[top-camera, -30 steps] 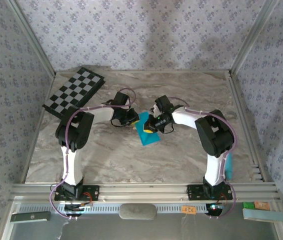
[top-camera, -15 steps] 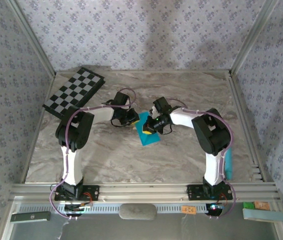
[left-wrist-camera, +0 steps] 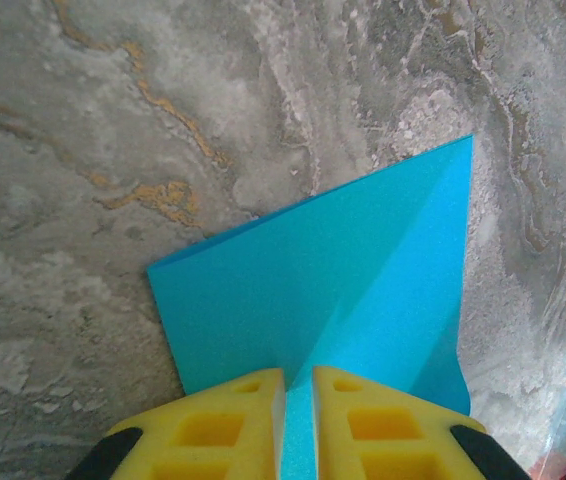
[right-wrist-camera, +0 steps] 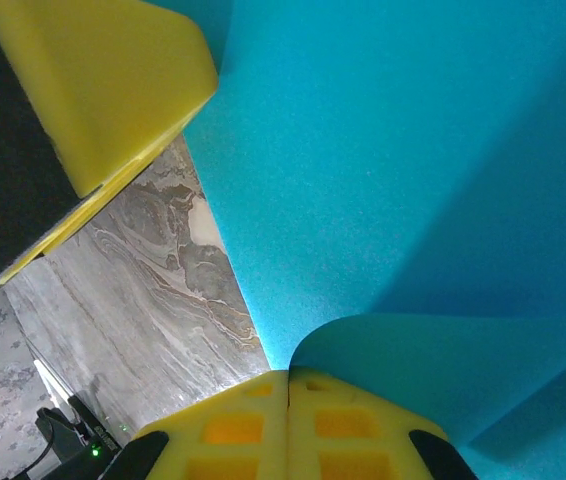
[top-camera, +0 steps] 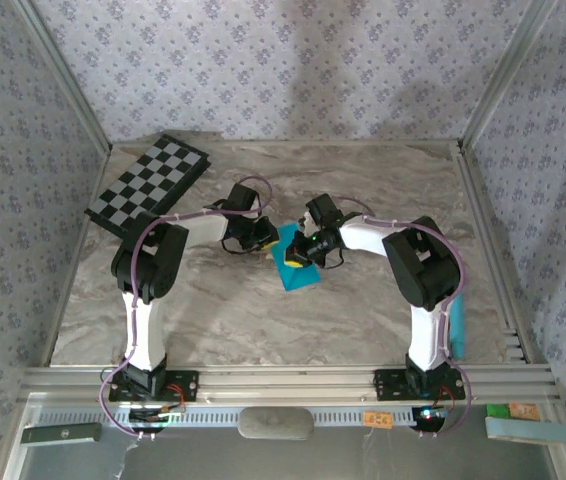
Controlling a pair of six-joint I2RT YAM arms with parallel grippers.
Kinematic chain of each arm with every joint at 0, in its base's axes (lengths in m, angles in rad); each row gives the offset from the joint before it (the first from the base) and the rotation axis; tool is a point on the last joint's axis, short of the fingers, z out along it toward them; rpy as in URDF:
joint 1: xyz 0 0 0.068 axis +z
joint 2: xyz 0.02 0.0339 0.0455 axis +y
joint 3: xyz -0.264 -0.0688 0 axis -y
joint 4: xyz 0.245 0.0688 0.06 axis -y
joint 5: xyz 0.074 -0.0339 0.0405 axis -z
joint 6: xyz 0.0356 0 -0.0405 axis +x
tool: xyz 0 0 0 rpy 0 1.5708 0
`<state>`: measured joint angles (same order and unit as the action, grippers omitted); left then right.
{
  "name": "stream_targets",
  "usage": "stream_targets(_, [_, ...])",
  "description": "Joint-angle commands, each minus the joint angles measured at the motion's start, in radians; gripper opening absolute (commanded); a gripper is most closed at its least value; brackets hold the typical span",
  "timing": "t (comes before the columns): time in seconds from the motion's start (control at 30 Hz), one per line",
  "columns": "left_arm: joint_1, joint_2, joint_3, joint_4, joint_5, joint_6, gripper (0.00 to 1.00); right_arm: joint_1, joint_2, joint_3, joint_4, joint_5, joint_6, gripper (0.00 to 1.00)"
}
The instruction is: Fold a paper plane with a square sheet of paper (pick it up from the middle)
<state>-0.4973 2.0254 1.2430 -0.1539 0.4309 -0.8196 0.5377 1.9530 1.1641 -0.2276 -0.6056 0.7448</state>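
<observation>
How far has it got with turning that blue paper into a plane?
Done: the thin turquoise-blue square sheet of paper lies on the marble table with one diagonal crease showing. In hand: the right gripper is shut on a curled-up flap, while the nearly closed left gripper rests on the sheet's edge, seemingly pinning it. To do: no pointed dart shape yet, so most folds remain.

The arms (top-camera: 141, 335) are white with black joints, lilac cables (top-camera: 253, 182), yellow gripper fingers (left-wrist-camera: 213, 425).
</observation>
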Motion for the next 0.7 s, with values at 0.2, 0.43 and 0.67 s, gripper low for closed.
stream_targets(0.2, [-0.004,0.041,-0.017,-0.039,-0.001,0.003,0.16,0.006,0.03,0.02,-0.001,0.032,0.006,0.0])
stream_targets(0.43, [-0.004,0.039,-0.017,-0.041,-0.001,0.003,0.16,0.006,0.037,0.02,0.004,0.033,0.009,0.0])
stream_targets(0.67, [-0.004,0.041,-0.02,-0.039,0.0,-0.001,0.16,0.005,0.038,0.02,0.015,0.039,0.016,0.0])
